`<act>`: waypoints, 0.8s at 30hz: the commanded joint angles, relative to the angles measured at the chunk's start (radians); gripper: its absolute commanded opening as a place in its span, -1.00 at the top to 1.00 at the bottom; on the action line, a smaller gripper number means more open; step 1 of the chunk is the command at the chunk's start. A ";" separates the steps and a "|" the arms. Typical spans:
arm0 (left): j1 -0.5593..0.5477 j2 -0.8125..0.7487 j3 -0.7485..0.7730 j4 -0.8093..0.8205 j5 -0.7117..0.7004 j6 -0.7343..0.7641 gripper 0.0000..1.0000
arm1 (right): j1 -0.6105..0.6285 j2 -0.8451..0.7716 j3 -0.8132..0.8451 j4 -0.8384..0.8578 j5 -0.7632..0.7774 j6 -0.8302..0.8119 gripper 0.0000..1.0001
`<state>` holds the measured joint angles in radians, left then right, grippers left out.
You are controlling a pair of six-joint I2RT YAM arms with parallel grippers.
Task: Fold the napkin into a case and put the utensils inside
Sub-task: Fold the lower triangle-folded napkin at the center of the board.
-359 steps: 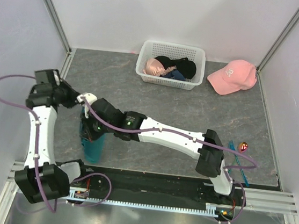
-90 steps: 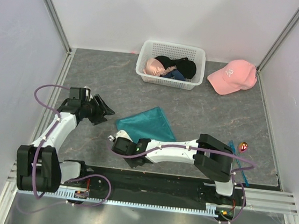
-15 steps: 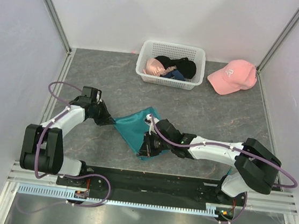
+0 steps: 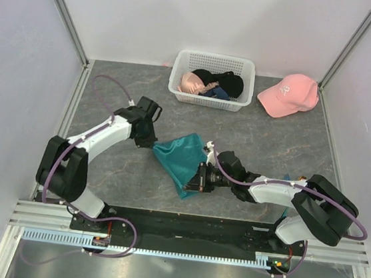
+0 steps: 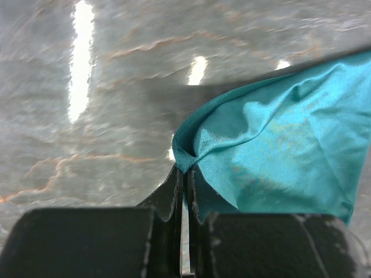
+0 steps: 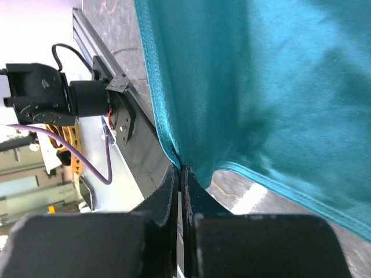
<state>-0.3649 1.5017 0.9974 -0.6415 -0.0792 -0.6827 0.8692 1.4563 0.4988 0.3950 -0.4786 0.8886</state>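
Note:
The teal-green napkin hangs stretched between my two grippers above the middle of the table. My left gripper is shut on its left corner, seen pinched in the left wrist view with the napkin spreading right. My right gripper is shut on its lower right edge, which shows in the right wrist view with the napkin above. The utensils lie at the table's right edge, mostly hidden by my right arm; only a blue sliver and a red tip show.
A white lattice basket with black and pink garments stands at the back middle. A pink baseball cap lies at the back right. The black rail runs along the near edge.
Both grippers have carried the napkin to the right. The left gripper moved right and slightly toward the near edge; the right gripper drew back toward its base. The cloth now hangs narrower.

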 commanded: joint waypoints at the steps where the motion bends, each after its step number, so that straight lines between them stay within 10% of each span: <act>1: -0.069 0.090 0.165 -0.038 -0.283 -0.038 0.96 | -0.050 -0.016 -0.091 0.004 -0.159 0.006 1.00; 14: -0.098 0.192 0.300 -0.064 -0.248 -0.048 0.96 | -0.125 -0.033 -0.089 -0.130 -0.186 -0.126 1.00; 24: 0.076 0.081 0.188 -0.038 -0.071 0.138 0.96 | 0.135 0.088 0.090 -0.087 -0.083 -0.047 1.00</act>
<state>-0.4011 1.6783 1.2083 -0.7708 -0.0883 -0.6819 0.8883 1.4570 0.5411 0.3595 -0.5049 0.8024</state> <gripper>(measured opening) 0.043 0.010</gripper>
